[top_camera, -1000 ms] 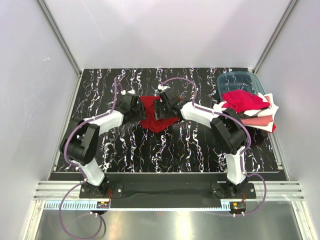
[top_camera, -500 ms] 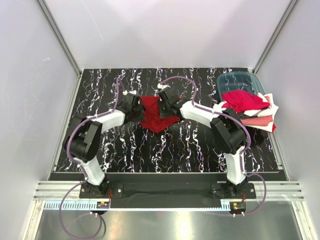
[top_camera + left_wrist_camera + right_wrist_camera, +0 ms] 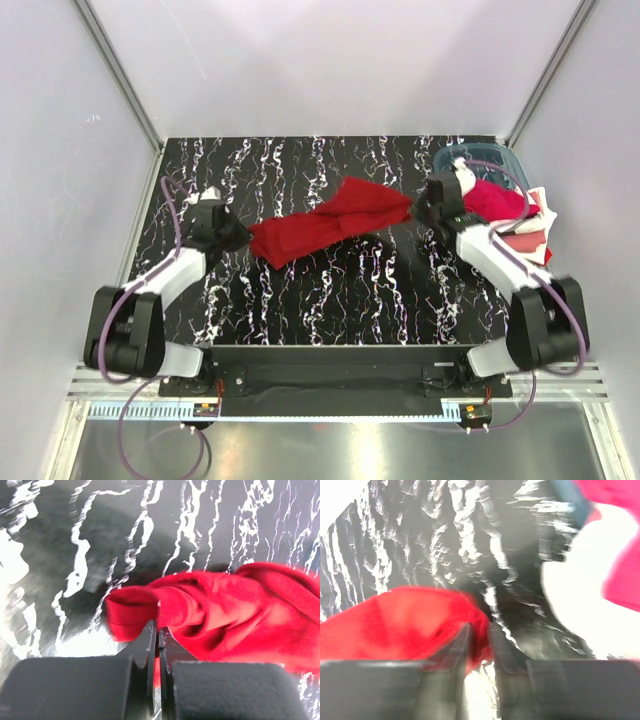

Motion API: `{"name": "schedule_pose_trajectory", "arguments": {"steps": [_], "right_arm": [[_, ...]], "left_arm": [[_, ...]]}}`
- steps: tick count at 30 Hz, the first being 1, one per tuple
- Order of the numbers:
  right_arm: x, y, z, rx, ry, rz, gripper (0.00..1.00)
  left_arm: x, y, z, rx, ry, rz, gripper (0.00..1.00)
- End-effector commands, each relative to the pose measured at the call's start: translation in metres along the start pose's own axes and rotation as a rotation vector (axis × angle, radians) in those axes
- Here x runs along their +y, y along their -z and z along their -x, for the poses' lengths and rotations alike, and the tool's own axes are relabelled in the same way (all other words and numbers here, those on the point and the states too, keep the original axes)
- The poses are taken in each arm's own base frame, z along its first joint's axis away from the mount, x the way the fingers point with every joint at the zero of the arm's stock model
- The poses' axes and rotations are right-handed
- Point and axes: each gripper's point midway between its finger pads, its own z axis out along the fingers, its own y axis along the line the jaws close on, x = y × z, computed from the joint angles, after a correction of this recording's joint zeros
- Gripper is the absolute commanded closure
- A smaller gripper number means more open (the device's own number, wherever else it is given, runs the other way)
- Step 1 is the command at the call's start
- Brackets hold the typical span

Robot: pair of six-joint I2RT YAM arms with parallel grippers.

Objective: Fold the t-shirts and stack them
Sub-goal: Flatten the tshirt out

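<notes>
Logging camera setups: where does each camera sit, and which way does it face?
Top external: above and behind the robot, looking down at the table; left arm and right arm show, the red t-shirt strung between them.
Left wrist: on the left arm, facing along the left pincer, shut on the shirt.
Right wrist: on the right arm, facing along the right pincer, shut on the shirt.
Shared: every view shows that shirt.
</notes>
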Motion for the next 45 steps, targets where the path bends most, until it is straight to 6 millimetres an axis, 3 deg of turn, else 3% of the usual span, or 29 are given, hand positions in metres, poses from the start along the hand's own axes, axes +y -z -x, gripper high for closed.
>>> {"name": "schedule_pose_trajectory", "arguments": {"steps": [1,2,4,8,10,11,13,15,16,17,19,20,22,26,31,36,39,42,45], "right_arm": [[0.007,0.025,0.025,-0.151,-0.14,0.066,0.61],[0.012,0.028,0.029,-0.154,-0.109,0.083,0.29],[0.018,0.033,0.031,-0.143,-0.073,0.104,0.25],[0.051,0.031,0.023,-0.097,0.048,0.186,0.24],[0.068,0.023,-0.004,-0.03,0.174,0.202,0.25],[0.086,0.024,-0.002,-0.034,0.228,0.232,0.25],[0.102,0.014,-0.036,0.05,0.322,0.25,0.3],[0.127,0.014,-0.052,0.089,0.418,0.327,0.32],[0.138,0.01,-0.081,0.143,0.474,0.355,0.32],[0.154,0.012,-0.088,0.154,0.526,0.404,0.32],[0.164,0.007,-0.124,0.227,0.592,0.44,0.3],[0.174,0.008,-0.131,0.248,0.605,0.481,0.29],[0.179,0.003,-0.158,0.307,0.635,0.52,0.28],[0.194,0.008,-0.184,0.357,0.695,0.615,0.27],[0.203,0.014,-0.203,0.37,0.771,0.672,0.27],[0.199,0.003,-0.209,0.363,0.802,0.622,0.26],[0.193,-0.012,-0.21,0.345,0.81,0.55,0.29],[0.19,-0.021,-0.211,0.341,0.815,0.514,0.39],[0.191,-0.02,-0.208,0.333,0.804,0.506,0.81]], "left_arm": [[-0.022,0.019,0.029,-0.126,0.031,-0.088,1.0],[-0.023,0.025,0.032,-0.143,0.024,-0.094,1.0],[-0.027,0.03,0.035,-0.159,0.014,-0.112,1.0],[-0.031,0.038,0.036,-0.178,0.001,-0.131,1.0],[-0.033,0.038,0.034,-0.169,-0.003,-0.139,1.0],[-0.033,0.037,0.033,-0.163,-0.004,-0.138,1.0],[-0.036,0.036,0.033,-0.156,-0.006,-0.15,1.0],[-0.037,0.035,0.029,-0.141,-0.006,-0.164,1.0],[-0.038,0.034,0.028,-0.137,-0.007,-0.168,1.0],[-0.037,0.033,0.027,-0.132,-0.007,-0.168,1.0],[-0.039,0.031,0.025,-0.121,-0.007,-0.177,1.0],[-0.039,0.03,0.024,-0.114,-0.006,-0.181,1.0],[-0.042,0.029,0.022,-0.106,-0.007,-0.197,1.0],[-0.043,0.029,0.021,-0.099,-0.01,-0.202,1.0],[-0.044,0.029,0.021,-0.099,-0.011,-0.205,1.0],[-0.047,0.031,0.021,-0.101,-0.013,-0.215,1.0],[-0.048,0.032,0.021,-0.102,-0.013,-0.22,1.0],[-0.049,0.033,0.02,-0.102,-0.016,-0.227,1.0],[-0.048,0.034,0.02,-0.107,-0.015,-0.221,1.0]]}}
